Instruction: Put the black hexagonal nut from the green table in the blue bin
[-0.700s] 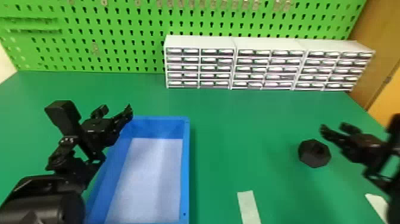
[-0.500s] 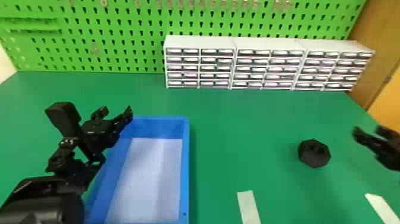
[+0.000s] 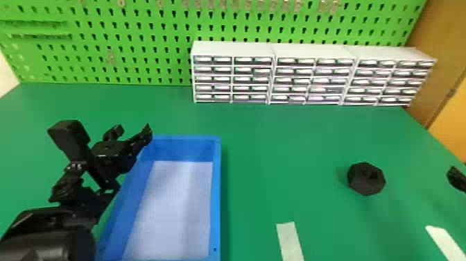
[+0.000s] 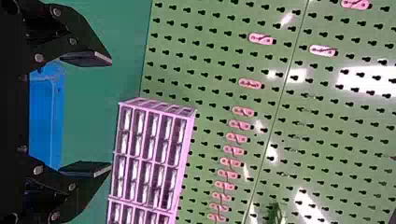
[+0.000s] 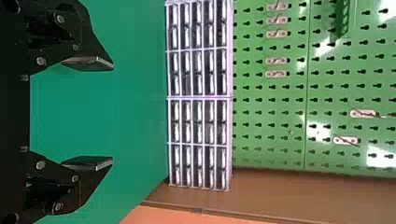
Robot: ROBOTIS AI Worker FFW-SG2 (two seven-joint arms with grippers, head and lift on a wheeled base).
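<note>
Green table: widest item; back edge meets the green pegboard, right edge slants toward the robot. White drawer units stand along the back edge, from mid-view to the right corner. Blue bin sits left of centre, far rim well short of the back edge, near end at the bottom of the head view.

Left gripper: by the bin's far left corner; fingers spread, per left wrist view. Right gripper: at the head view's right edge, beyond the nut; the right wrist view gives its fingers spread, nothing between them.

Black hexagonal nut: on the table, right of the bin and well apart from it, a broad run of tabletop between the two; nearer the right gripper, not touching it. Smallest: pale tape strips, on the near side.
</note>
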